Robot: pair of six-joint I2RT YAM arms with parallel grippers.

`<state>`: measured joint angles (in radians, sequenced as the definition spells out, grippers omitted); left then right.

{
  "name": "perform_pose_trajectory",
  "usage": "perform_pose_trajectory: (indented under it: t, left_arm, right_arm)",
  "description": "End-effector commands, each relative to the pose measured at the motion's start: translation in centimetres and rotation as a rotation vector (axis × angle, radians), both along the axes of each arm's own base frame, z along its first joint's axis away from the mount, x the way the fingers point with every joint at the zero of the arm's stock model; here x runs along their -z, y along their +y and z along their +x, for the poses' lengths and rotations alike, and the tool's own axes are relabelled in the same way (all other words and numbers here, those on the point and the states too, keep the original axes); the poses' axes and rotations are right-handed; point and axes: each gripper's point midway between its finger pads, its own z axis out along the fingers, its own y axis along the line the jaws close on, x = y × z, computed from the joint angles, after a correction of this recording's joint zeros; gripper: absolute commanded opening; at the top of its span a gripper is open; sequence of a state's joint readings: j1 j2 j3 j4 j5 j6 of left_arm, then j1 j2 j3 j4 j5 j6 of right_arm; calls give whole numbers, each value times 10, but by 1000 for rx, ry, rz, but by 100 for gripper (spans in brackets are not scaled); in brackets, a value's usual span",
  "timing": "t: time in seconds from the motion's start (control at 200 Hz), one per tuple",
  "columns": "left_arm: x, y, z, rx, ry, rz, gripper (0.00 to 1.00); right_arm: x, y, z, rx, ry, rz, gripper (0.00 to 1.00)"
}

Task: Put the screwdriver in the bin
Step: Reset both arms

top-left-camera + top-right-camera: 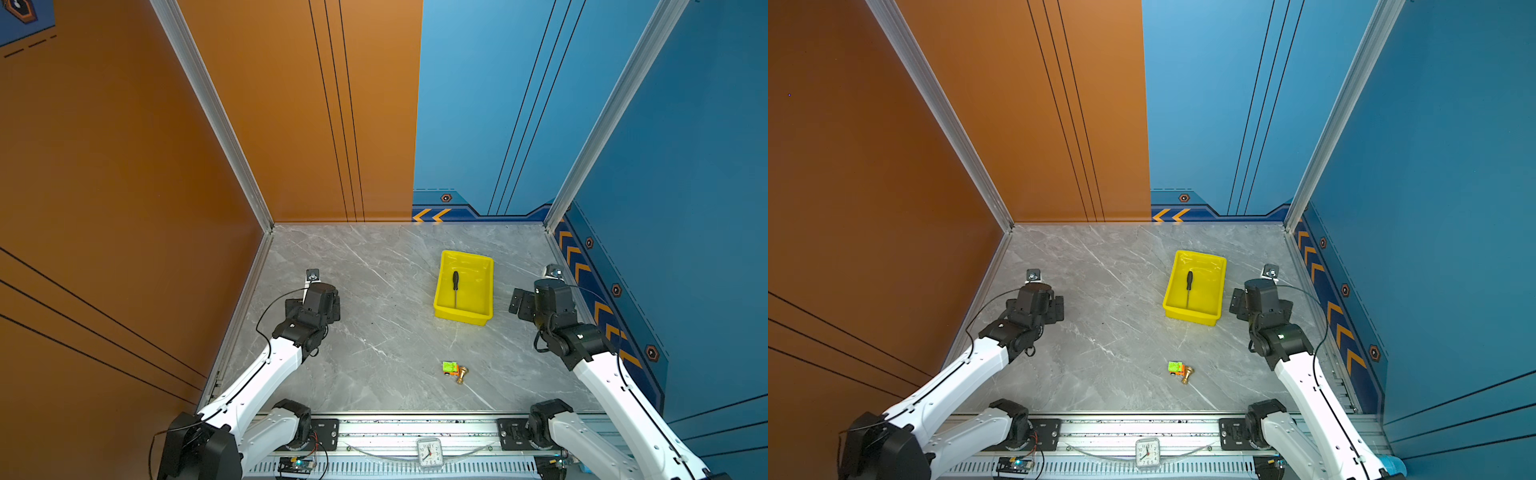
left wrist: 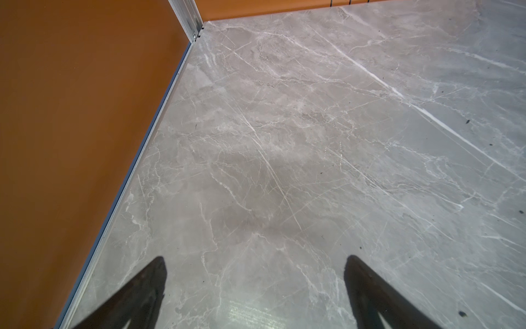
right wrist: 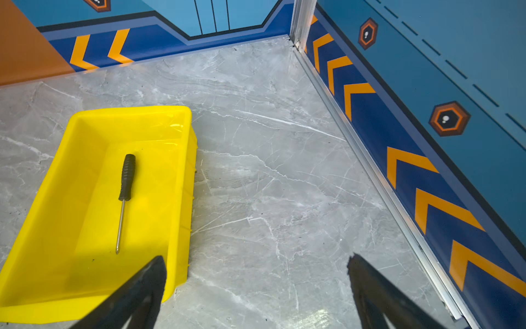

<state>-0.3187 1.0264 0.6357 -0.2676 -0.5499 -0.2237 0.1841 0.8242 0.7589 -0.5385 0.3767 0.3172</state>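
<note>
The screwdriver (image 1: 456, 286) (image 1: 1189, 286), with a black ribbed handle and a thin silver shaft, lies flat on the floor of the yellow bin (image 1: 461, 318) (image 1: 1192, 318) at the back right of the table. The right wrist view shows the screwdriver (image 3: 126, 179) inside the bin (image 3: 71, 199), handle toward the back wall. My right gripper (image 3: 256, 257) (image 1: 519, 303) hangs open and empty just right of the bin. My left gripper (image 2: 254, 259) (image 1: 334, 307) is open and empty over bare marble at the left, far from the bin.
A small green and orange toy car (image 1: 449, 367) and a brass flared piece (image 1: 462, 374) lie together near the front middle. A white clock (image 1: 429, 453) sits on the front rail. An orange wall (image 1: 124, 187) closes the left side, a blue wall (image 1: 685, 208) the right.
</note>
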Motion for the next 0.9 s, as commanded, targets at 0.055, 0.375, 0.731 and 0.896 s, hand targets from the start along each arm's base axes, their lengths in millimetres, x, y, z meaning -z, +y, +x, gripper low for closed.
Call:
perform_pose_trajectory:
  t: [0.055,0.375,0.731,0.896]
  left_arm:
    - [-1,7,-6,17,-50,32,98]
    - [7,23,-15,45,-215,54,98]
    - [29,29,4,36,-215,28,98]
    - [35,31,14,32,-221,31,98]
  right_arm:
    - [7,-16,-9,40,-38,41,100]
    - [41,-43,2,152,-198,75,100]
    - [65,-24,-4,-61,-327,-90,100]
    - [70,-23,2,-66,-346,-95,100]
